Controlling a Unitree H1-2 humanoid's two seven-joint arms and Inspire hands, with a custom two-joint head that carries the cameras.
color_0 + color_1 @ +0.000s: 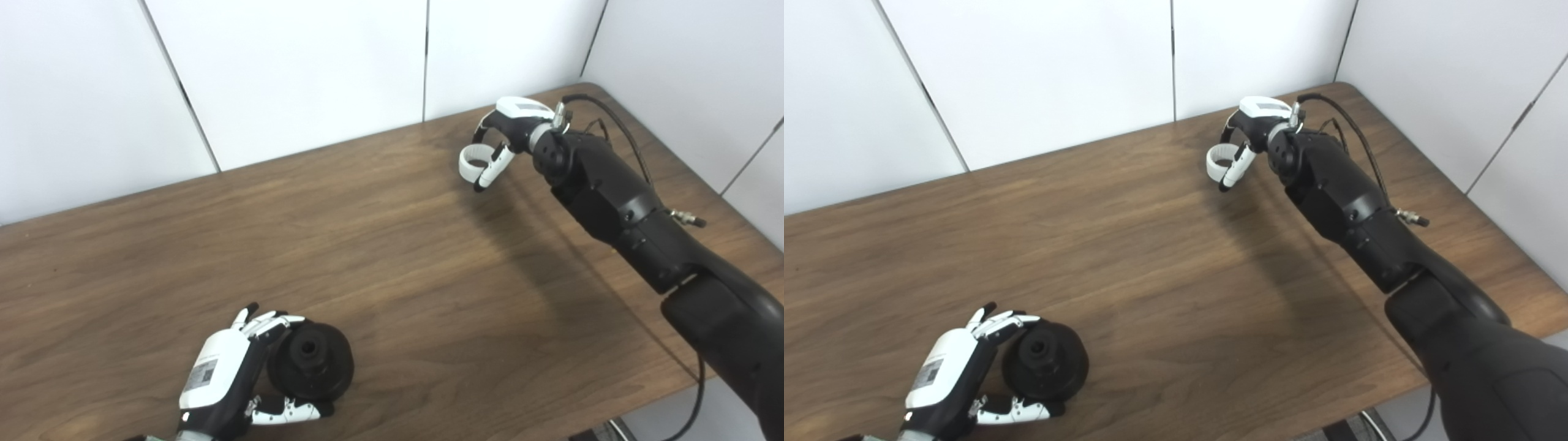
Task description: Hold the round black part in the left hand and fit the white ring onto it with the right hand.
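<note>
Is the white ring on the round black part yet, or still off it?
Off. The white ring sits in the right hand at the far side, well apart from the round black part.

Layout on the table (392,245)

Lower left: left hand (223,380) against the round part (310,361). Upper right: right hand (511,131) with the ring (473,160), well apart.

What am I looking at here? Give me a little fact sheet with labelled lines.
Setting: wooden table against white wall panels
Left hand: near edge of table, fingers wrapped around the round black part
Round black part: disc with a raised hub and centre hole
Right hand: far side of table, holding the white ring
Ring and black part: far apart, not yet joined
</note>
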